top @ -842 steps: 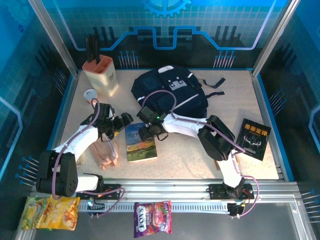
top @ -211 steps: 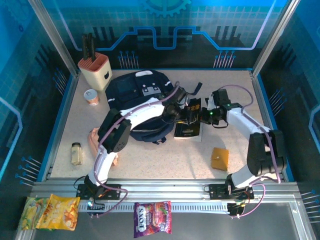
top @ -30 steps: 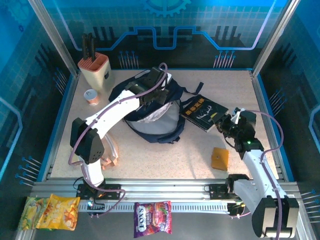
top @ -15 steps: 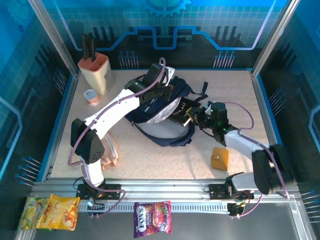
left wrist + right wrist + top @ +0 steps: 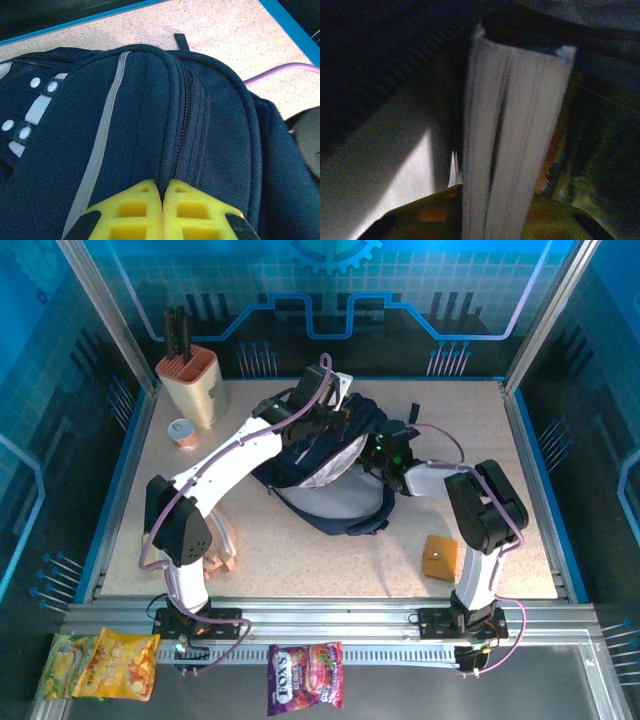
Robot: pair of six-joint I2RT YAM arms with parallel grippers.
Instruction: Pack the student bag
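Note:
The student bag (image 5: 345, 512), navy with a grey stripe, lies mid-table with its mouth held open and pale lining showing. My left gripper (image 5: 330, 422) is shut on the bag's upper rim. In the left wrist view its yellow fingers (image 5: 140, 210) pinch a fold of navy fabric (image 5: 140, 100) beside the zipper. My right gripper (image 5: 378, 452) is at the bag's mouth, letting go of a book. The right wrist view shows the book's pale page edge (image 5: 515, 140) standing between the fingers, inside the dark bag interior (image 5: 380, 50).
A knife block (image 5: 195, 380) and a small cup (image 5: 181, 431) stand at the back left. An orange pouch (image 5: 439, 556) lies front right. A pinkish object (image 5: 222, 545) sits by the left arm. Snack packets (image 5: 305, 675) lie beyond the front rail.
My right gripper carried the black book from the table's right side leftward into the bag's mouth. The left gripper took hold of the raised rim.

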